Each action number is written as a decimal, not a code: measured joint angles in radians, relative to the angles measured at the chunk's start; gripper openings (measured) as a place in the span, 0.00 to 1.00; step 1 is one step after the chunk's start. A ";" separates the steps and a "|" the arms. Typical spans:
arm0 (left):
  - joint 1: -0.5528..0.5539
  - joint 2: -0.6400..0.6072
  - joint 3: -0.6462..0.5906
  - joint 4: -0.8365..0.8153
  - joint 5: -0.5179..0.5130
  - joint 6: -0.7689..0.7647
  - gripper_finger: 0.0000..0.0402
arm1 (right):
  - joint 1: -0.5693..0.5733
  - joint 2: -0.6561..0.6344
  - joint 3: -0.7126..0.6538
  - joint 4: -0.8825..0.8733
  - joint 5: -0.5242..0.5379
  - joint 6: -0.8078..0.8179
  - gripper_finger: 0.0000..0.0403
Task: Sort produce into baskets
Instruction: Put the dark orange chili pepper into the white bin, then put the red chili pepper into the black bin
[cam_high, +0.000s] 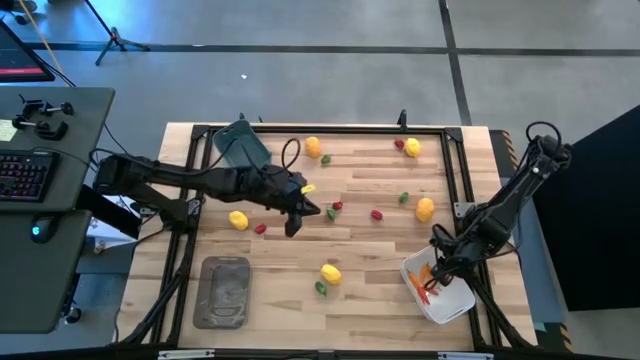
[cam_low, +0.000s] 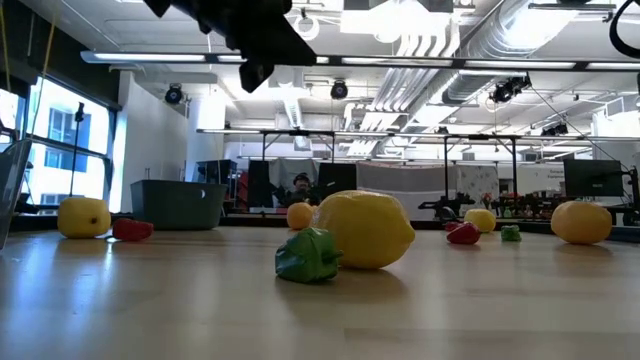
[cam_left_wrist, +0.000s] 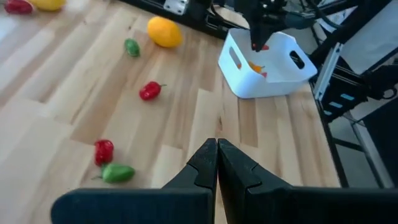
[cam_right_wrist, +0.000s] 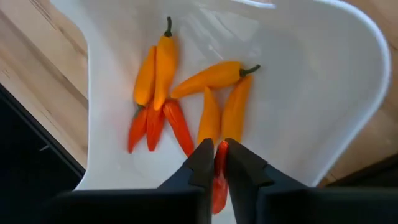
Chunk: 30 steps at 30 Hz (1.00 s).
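Observation:
My right gripper (cam_high: 436, 272) stands over the white tub (cam_high: 455, 305) at the table's near right, shut on a thin red-orange pepper (cam_right_wrist: 219, 177). Several orange and red stick peppers (cam_right_wrist: 211, 78) lie on the tub's floor (cam_right_wrist: 311, 93). My left gripper (cam_high: 294, 216) is shut and empty, raised above the middle of the table; it also shows in the left wrist view (cam_left_wrist: 217, 157). Lemons (cam_high: 330, 273), red peppers (cam_high: 377, 214) and green pieces (cam_high: 404, 198) lie scattered on the wood. My right gripper pinches the thin red-orange pepper (cam_right_wrist: 219, 186) between its two fingers. The fingers come from above, pointing down into the white tub. The pepper runs along the gap between the fingers. Whether its end touches the tub's floor I cannot tell.
The blue-grey tub (cam_high: 240, 146) stands at the far left and the shallow grey tray (cam_high: 225, 292) at the near left. A black frame (cam_high: 455, 170) rims the table. A lemon (cam_low: 365, 228) with a green piece (cam_low: 308, 255) lies near the front edge. A desk with a keyboard (cam_high: 25, 175) stands left of the table.

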 joint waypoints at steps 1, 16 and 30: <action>-0.007 0.000 0.000 -0.008 0.000 -0.009 0.00 | 0.000 0.004 0.000 0.004 0.000 -0.007 0.11; -0.096 -0.064 -0.001 -0.306 -0.051 -0.202 0.00 | -0.004 0.005 0.077 0.008 -0.006 -0.187 0.44; -0.071 -0.214 -0.001 -0.722 0.024 -0.177 0.00 | -0.107 0.007 0.117 0.044 0.182 -0.228 0.44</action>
